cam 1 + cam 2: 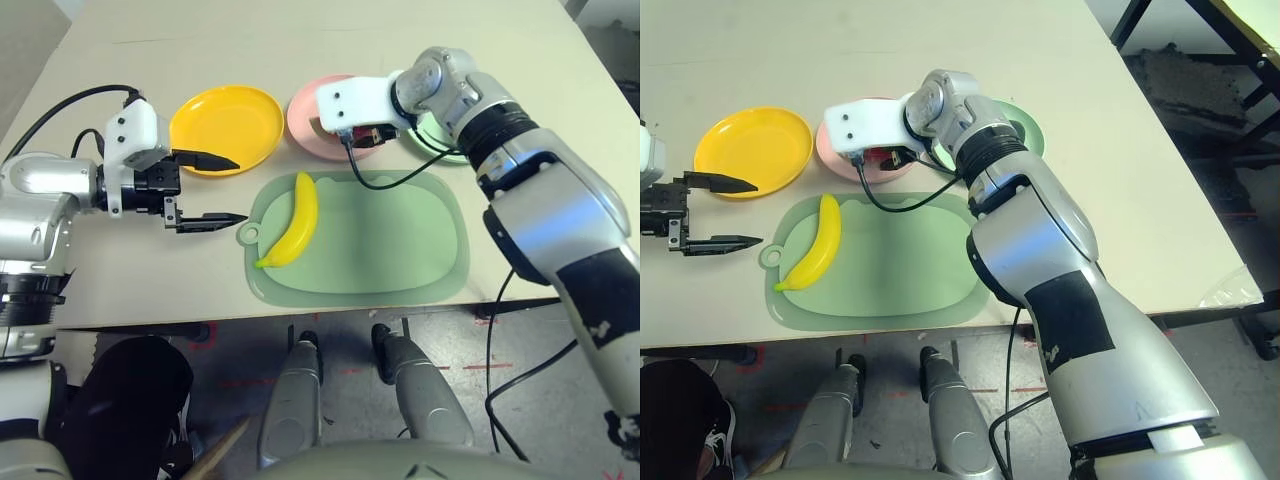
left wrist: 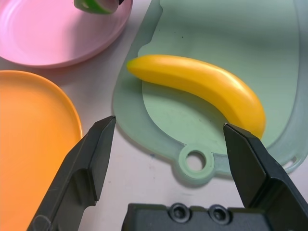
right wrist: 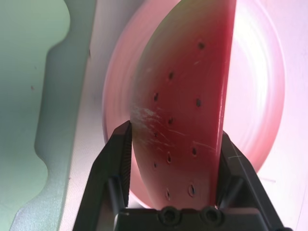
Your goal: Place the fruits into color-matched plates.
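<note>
Right fingers [image 3: 173,159] apparently clamp watermelon wedge [image 3: 185,106] over pink plate [image 3: 260,96]; left fingers [image 2: 168,144] spread, empty.

A pale beige table [image 1: 300,40] fills most of the scene. Below its near edge lies grey floor [image 1: 890,360] with red tape marks. Black metal furniture legs [image 1: 1240,110] stand to the right.
</note>
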Robot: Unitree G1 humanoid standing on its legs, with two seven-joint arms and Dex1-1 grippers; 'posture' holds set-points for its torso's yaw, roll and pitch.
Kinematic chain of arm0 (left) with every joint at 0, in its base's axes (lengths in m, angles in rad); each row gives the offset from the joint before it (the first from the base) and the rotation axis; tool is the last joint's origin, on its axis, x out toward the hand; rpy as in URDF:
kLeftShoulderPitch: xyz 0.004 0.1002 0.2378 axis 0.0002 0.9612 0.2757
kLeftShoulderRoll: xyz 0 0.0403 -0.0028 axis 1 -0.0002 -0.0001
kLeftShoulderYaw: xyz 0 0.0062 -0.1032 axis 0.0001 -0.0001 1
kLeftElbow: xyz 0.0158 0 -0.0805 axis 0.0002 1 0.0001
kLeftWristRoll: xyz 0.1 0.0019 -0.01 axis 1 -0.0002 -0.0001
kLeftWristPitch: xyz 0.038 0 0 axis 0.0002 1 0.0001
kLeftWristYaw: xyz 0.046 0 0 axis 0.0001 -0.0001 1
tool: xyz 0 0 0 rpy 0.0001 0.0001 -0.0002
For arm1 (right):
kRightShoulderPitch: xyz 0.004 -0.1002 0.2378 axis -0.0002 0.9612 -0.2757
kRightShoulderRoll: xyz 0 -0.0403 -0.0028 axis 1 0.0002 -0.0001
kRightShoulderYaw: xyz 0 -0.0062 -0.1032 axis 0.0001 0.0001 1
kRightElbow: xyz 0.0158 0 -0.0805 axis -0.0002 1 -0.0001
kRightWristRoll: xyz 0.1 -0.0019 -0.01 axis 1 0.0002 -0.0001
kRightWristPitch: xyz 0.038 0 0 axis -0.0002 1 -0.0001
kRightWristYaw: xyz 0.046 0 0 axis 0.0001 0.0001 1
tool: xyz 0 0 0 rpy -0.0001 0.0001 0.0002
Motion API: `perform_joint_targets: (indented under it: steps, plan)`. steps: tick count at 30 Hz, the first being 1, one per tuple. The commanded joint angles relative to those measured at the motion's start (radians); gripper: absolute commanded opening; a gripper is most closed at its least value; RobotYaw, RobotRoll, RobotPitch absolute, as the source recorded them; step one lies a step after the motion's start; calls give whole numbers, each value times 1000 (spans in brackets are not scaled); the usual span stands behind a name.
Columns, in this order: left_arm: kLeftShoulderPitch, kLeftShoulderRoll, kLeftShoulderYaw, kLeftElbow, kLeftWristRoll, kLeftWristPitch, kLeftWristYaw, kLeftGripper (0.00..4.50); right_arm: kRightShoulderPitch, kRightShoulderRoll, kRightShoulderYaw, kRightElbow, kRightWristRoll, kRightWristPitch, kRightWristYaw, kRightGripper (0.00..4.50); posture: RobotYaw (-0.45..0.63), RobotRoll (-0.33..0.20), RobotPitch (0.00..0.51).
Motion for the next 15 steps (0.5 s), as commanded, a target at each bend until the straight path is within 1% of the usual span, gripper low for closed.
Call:
perform_joint_targets:
  steps: [1,2,3,7,10,12,15]
  plan:
    - [12,11,10,-4,14,0,-4,4500,4,4,-22,5,-18,-5,-8,3817,-10,0,287]
    - [11,11,10,-2,14,-1,-4,4500,2,4,-25,4,-18,-6,-9,4193,-12,0,286]
    - [10,10,9,-1,15,-2,-5,4500,0,3,-28,4,-19,-7,-9,4468,-13,0,285]
    - [2,11,7,5,19,-5,-9,4500,-25,-8,-51,-2,-16,-24,2,4468,-15,0,284]
    - [-8,15,7,11,22,-7,-17,4500,-57,-28,-83,-16,8,-51,53,4468,-20,0,283]
    - [-15,18,7,18,26,-14,-27,4500,-83,-50,-109,-34,30,-83,116,4468,-21,0,285]
    - [-29,18,3,32,32,-42,-51,4500,-120,-79,-191,-75,123,-79,264,4468,-23,0,288]
